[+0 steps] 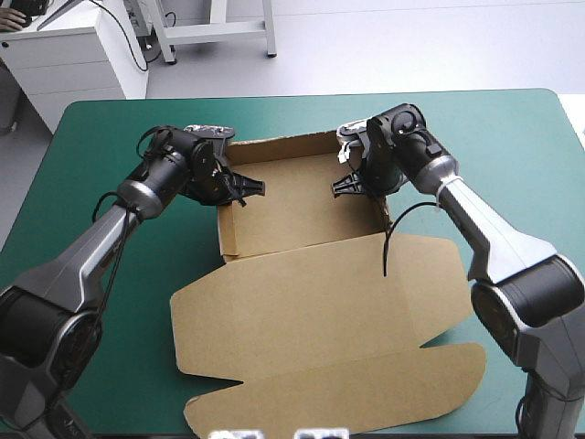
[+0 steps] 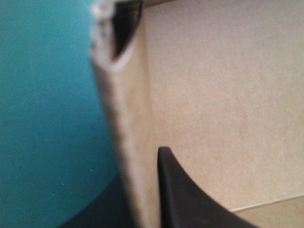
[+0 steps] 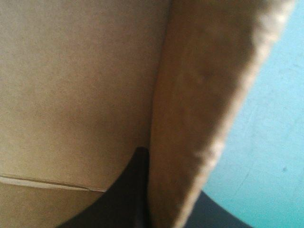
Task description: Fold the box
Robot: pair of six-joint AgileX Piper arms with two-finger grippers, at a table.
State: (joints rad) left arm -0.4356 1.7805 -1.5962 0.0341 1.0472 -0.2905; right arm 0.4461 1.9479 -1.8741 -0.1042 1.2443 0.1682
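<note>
High view: brown box (image 1: 302,210) open tray, walls raised, lid flat.

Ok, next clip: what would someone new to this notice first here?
The brown box fills the middle of the teal-green table, its walls raised at the far side and its lid lying flat toward the near edge. The left gripper is clamped on the box's left wall and the right gripper on its right wall, each with one finger inside and one outside.
</note>
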